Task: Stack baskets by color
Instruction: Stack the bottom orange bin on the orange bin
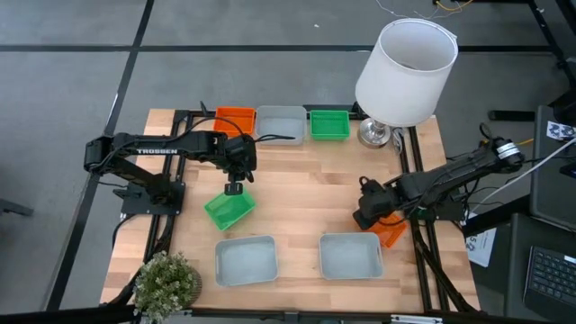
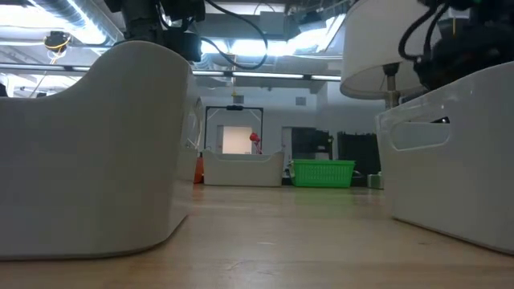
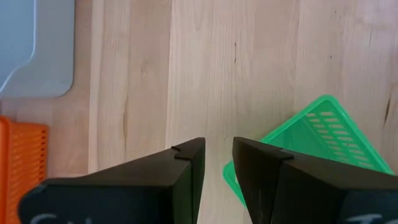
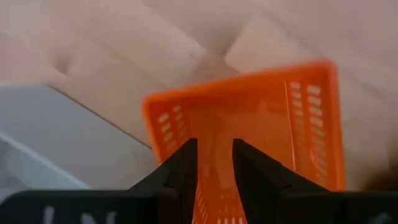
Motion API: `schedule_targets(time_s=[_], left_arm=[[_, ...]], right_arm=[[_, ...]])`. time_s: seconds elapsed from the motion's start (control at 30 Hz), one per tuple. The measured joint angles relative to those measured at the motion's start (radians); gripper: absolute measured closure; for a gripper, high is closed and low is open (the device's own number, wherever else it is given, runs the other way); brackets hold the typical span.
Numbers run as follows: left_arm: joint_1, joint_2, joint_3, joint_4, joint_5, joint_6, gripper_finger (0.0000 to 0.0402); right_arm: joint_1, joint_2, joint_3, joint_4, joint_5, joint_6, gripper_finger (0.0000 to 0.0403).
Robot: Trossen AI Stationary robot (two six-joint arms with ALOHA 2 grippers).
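Observation:
My left gripper (image 1: 236, 187) (image 3: 217, 146) is over the table's left middle, part open and empty above a green basket (image 1: 229, 210) (image 3: 311, 140). My right gripper (image 1: 367, 214) (image 4: 214, 146) is near the right edge, shut on an orange basket (image 1: 391, 232) (image 4: 261, 118). An orange basket (image 1: 235, 121), a grey basket (image 1: 281, 124) and a green basket (image 1: 329, 124) (image 2: 323, 172) stand in a row on the far edge. Two more grey baskets (image 1: 246, 259) (image 1: 350, 256) rest on their bottoms near the front. My left gripper holds nothing and points at the green basket from above, slanting down. One finger (image 3: 267, 174) hides part of the basket. The basket rests on the table below the fingers. My right gripper pinches one wall of the orange basket (image 4: 214, 168) between its two fingers, which point nearly straight down from above. The basket's open inside faces the wrist camera. I cannot tell whether it is clear of the table.
A big white lamp (image 1: 405, 72) stands at the far right corner, and a small potted plant (image 1: 166, 283) at the near left corner. Bare wood (image 1: 306, 193) lies between the two arms. The orange basket is close to the right front grey basket.

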Motion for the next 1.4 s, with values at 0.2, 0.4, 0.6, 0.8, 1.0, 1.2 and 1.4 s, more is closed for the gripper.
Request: schedule_targets(time_s=[0.2,0.4,0.6,0.8,1.0,1.2,1.4], left_arm=[[0.0,0.0,0.0,0.0,0.0,0.0,0.0326],[0.0,0.0,0.0,0.0,0.0,0.0,0.0326],[0.0,0.0,0.0,0.0,0.0,0.0,0.0326],[0.0,0.0,0.0,0.0,0.0,0.0,0.0326],[0.0,0.0,0.0,0.0,0.0,0.0,0.0326],[0.0,0.0,0.0,0.0,0.0,0.0,0.0326],[0.0,0.0,0.0,0.001,0.0,0.0,0.0326]], right_arm=[[-0.002,0.138,0.0,-0.029,-0.063,0.008,0.0303],[-0.09,0.262,0.0,0.023,0.025,-0.114,0.0303],[-0.249,0.358,0.0,0.23,0.098,-0.404,0.0303],[-0.405,0.395,0.001,0.655,0.146,-0.663,0.0303],[-0.473,0.45,0.001,1.322,0.141,-0.887,0.0303],[-0.467,0.374,0.003,1.427,0.011,-1.014,0.0303],[-0.434,0.314,0.002,1.015,0.105,-0.876,0.0303]])
